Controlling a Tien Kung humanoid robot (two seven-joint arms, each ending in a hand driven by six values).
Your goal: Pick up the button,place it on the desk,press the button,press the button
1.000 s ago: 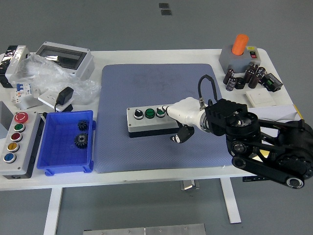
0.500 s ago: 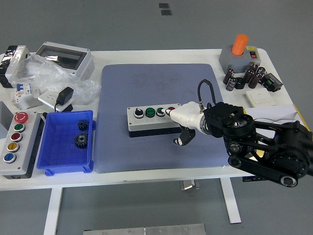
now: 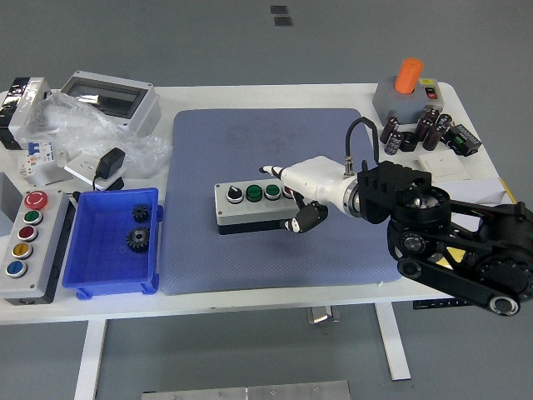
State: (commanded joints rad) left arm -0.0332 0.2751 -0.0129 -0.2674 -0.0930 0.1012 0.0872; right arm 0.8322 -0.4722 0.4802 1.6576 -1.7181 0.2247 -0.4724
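A grey button box (image 3: 250, 207) with a black selector knob, two green buttons and a partly hidden red button lies on the blue mat (image 3: 266, 150). My right hand (image 3: 293, 193) comes in from the right and hovers over the box's right end. Its white fingers (image 3: 291, 173) stretch out above the red button, and the black thumb (image 3: 300, 218) hangs in front of the box. It holds nothing. I cannot tell whether a finger touches the button. The left arm is out of view.
A blue bin (image 3: 115, 242) with two black gears sits left of the mat. A larger button panel (image 3: 25, 242) lies at the far left. A grey box with an orange knob (image 3: 405, 90), capacitors (image 3: 412, 133) and clutter stand along the back.
My right hand has lifted and moved up and left over the box's right end, now covering the red button that showed half a second ago. The box has not moved.
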